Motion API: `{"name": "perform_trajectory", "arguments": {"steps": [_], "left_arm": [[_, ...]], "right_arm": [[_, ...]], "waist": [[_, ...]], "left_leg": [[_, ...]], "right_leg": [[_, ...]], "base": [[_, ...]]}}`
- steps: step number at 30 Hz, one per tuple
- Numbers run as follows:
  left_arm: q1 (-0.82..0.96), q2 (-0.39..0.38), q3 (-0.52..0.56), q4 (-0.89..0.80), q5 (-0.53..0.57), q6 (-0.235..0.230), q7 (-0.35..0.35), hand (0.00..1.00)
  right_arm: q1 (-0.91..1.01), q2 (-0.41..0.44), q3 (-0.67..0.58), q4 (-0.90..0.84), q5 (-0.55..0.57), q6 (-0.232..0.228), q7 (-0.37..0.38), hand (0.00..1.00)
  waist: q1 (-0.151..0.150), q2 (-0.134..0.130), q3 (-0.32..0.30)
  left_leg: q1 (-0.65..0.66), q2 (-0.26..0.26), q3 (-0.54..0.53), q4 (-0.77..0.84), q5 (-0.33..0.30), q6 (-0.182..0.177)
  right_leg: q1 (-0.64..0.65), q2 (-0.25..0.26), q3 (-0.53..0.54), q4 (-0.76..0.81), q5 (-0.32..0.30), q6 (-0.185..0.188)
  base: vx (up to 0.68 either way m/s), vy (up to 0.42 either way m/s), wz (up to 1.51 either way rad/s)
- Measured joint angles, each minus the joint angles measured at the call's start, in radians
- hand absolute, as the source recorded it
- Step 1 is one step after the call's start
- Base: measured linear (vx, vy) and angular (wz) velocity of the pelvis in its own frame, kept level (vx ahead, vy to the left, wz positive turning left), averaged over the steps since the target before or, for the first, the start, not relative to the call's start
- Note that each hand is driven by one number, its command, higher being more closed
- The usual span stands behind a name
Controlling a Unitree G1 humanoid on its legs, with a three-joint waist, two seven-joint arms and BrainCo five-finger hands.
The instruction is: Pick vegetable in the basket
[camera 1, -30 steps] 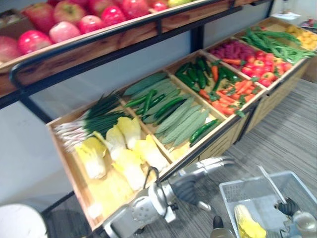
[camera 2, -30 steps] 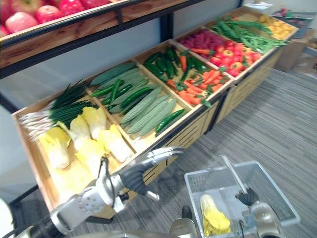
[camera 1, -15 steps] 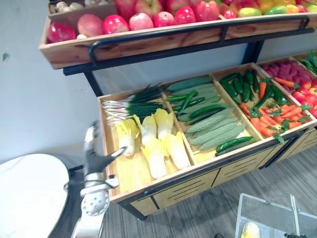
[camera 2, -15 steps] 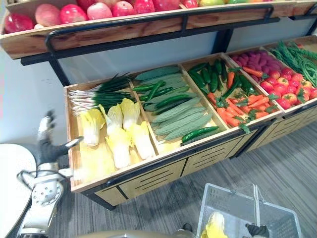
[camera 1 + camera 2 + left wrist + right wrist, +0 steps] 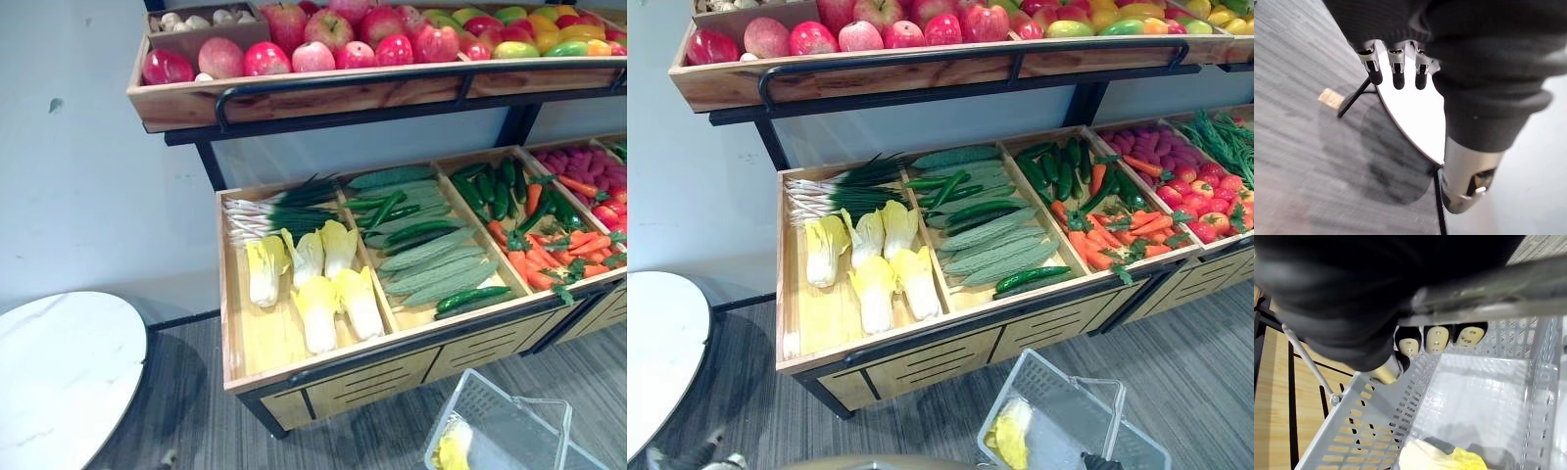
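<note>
Closest in, the right hand (image 5: pixel 1437 339) has its fingers hooked round the handle (image 5: pixel 1488 303) of the grey basket (image 5: pixel 1376 431), the rest of it lost behind its dark cover. In the basket lies the yellow cabbage (image 5: pixel 1435 459), half cut off at the edge of view. The left hand (image 5: pixel 1397 68) hangs loose and empty beside the white round table (image 5: pixel 59 362), only fingertips peeking out. Beyond, the wooden stand (image 5: pixel 229 313) holds more cabbages (image 5: pixel 318 289) and spring onions (image 5: pixel 269 206), with apples (image 5: pixel 333 39) on top
</note>
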Motion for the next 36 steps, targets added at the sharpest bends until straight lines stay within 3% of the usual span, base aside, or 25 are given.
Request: {"name": "perform_trajectory", "arguments": {"steps": [3,7,10,19,23,25,27,29,30,31,33,35,36], "left_arm": [[0.002,0.000,-0.046,0.080,-0.011,0.043,-0.221,0.00],[0.001,0.000,-0.070,0.135,-0.074,0.066,-0.355,0.00],[0.001,0.001,-0.097,0.167,-0.088,0.065,-0.403,0.00],[0.002,-0.001,-0.167,0.167,-0.087,0.060,-0.436,0.00],[-0.003,-0.008,-0.209,0.166,-0.036,0.055,-0.442,0.00],[-0.003,-0.006,-0.225,0.166,-0.025,0.060,-0.442,0.00],[-0.018,0.012,-0.249,0.165,0.005,0.072,-0.443,0.00],[-0.033,0.027,-0.249,0.162,0.018,0.085,-0.444,0.00],[-0.032,0.027,-0.243,0.153,0.044,0.097,-0.444,0.00],[-0.024,0.021,-0.235,0.134,0.044,0.112,-0.444,0.00],[-0.032,0.031,-0.231,0.096,0.040,0.120,-0.440,0.00],[-0.030,0.050,-0.210,0.099,0.028,0.129,-0.432,0.00],[-0.039,0.044,-0.186,0.110,0.016,0.129,-0.432,0.00]], "right_arm": [[-0.009,0.000,-0.001,0.019,-0.009,-0.019,0.011,1.00],[-0.015,0.000,0.000,0.025,-0.019,-0.028,0.016,1.00],[-0.017,0.000,0.001,0.026,-0.019,-0.030,0.012,1.00],[-0.022,0.000,0.011,0.047,-0.019,-0.053,-0.008,1.00],[-0.022,0.006,0.031,0.015,-0.017,-0.058,-0.031,1.00],[-0.018,0.022,0.042,-0.027,-0.015,-0.059,-0.043,1.00],[-0.004,0.062,0.058,-0.088,-0.004,-0.068,-0.048,1.00],[0.003,0.083,0.082,-0.120,-0.004,-0.071,-0.048,1.00],[-0.003,0.087,0.111,-0.143,-0.007,-0.071,-0.042,1.00],[-0.028,0.087,0.140,-0.158,-0.019,-0.073,-0.027,1.00],[-0.046,0.078,0.152,-0.167,-0.020,-0.087,-0.026,1.00],[-0.072,0.065,0.189,-0.119,-0.030,-0.102,-0.022,1.00],[-0.088,0.072,0.210,-0.097,-0.050,-0.122,-0.021,1.00]], "waist": [[0.000,0.000,0.000],[0.000,0.001,0.000],[0.000,0.006,0.003],[0.005,0.015,0.010],[0.009,0.025,0.031],[0.008,0.014,0.041],[0.000,-0.013,0.056],[-0.003,-0.026,0.071],[-0.002,-0.011,0.080],[0.000,0.028,0.099],[-0.006,0.012,0.125],[-0.002,-0.019,0.126],[0.000,-0.035,0.135]], "left_leg": [[0.000,0.000,0.004,-0.003,-0.005,-0.007],[0.016,0.001,0.012,-0.013,-0.005,-0.008],[0.020,0.002,0.016,-0.013,-0.004,-0.006],[0.033,0.010,0.039,-0.007,-0.016,-0.012],[-0.017,0.045,0.078,0.181,-0.132,-0.006],[-0.021,0.051,0.114,0.231,-0.167,-0.003],[-0.021,0.043,0.162,0.241,-0.197,0.006],[-0.021,0.049,0.206,0.259,-0.209,0.007],[-0.019,0.067,0.279,0.261,-0.204,0.022],[-0.019,0.107,0.359,0.250,-0.197,0.039],[-0.009,0.112,0.432,0.243,-0.194,0.044],[-0.008,0.120,0.516,0.304,-0.203,0.057],[-0.022,0.135,0.538,0.370,-0.201,0.075]], "right_leg": [[0.001,0.001,0.006,0.000,0.000,0.000],[0.004,0.006,0.016,-0.007,0.001,0.001],[0.015,0.009,0.019,-0.011,0.002,0.003],[0.014,0.014,0.038,-0.003,-0.009,0.009],[-0.066,-0.012,0.106,0.169,-0.091,0.031],[-0.105,-0.021,0.149,0.220,-0.094,0.038],[-0.141,-0.033,0.197,0.240,-0.081,0.056],[-0.162,-0.024,0.214,0.230,-0.031,0.049],[-0.174,0.022,0.212,0.138,0.104,0.026],[-0.200,0.027,0.117,0.245,0.044,-0.055],[-0.242,-0.029,-0.044,0.558,-0.144,-0.105],[-0.238,-0.057,-0.136,0.617,-0.160,-0.128],[-0.218,-0.026,-0.176,0.527,-0.110,-0.205]], "base": [[-0.02,0.002,-0.03],[0.00,0.001,-0.06],[0.02,-0.003,-0.04],[0.00,-0.001,-0.07],[-0.01,0.028,-0.35],[0.00,0.097,-0.55],[-0.01,0.104,-0.56],[-0.07,0.124,-0.79],[-0.11,0.146,-1.51],[-0.16,0.164,-1.47],[-0.05,0.103,-1.33],[0.02,0.047,-1.50],[-0.10,-0.006,-1.60]]}}
